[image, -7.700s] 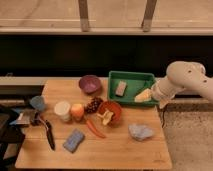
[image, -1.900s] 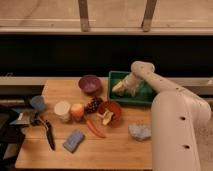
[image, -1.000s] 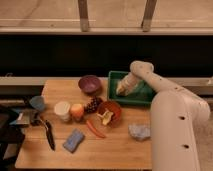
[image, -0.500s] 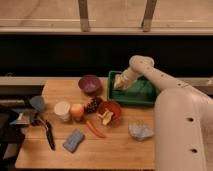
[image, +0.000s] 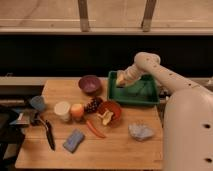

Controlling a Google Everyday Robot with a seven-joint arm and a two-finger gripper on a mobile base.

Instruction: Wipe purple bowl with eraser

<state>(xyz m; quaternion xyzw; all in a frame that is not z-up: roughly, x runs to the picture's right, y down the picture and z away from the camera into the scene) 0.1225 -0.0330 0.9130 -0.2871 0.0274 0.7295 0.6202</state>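
**Eraser in Grip Above Tray; Wiping of Bowl Not Begun**

Front of the wooden desk (image: 115,152): a rectangular blue sponge pad (image: 74,140) lies left of centre, a crumpled pale cloth (image: 140,131) lies to the right, and a black-handled tool (image: 48,134) lies near the left edge. None of these belong to the task, and all sit well away from the arm.

Middle row: a red chilli (image: 95,129) lies just in front of a round orange-red bowl (image: 109,111), which holds some yellowish contents that cannot be identified. To its left, in order, are a dark bunch of grapes (image: 92,104), a round orange fruit (image: 77,110), a squat white cup (image: 62,110) and a small blue cup (image: 37,103).

Rear: the small, deep, dull purple bowl (image: 90,84) stands upright on the desk, just left of a rectangular green plastic tray (image: 145,95). The bowl is untouched and nothing is in contact with it.

The white arm (image: 165,75) reaches in from the right. Its end effector (image: 122,78) hangs over the left end of the tray, near the bowl but clear of it. The end effector is clenched, and a small flat pale grey-tan eraser (image: 119,83) appears to be held in it, off the tray floor.

Assessment: the pickup looks complete. Still to do are carrying the eraser across the tray wall, lowering it into the purple bowl, and the wiping strokes. The tray rim lies between the end effector and the bowl, so clearance there needs attention.
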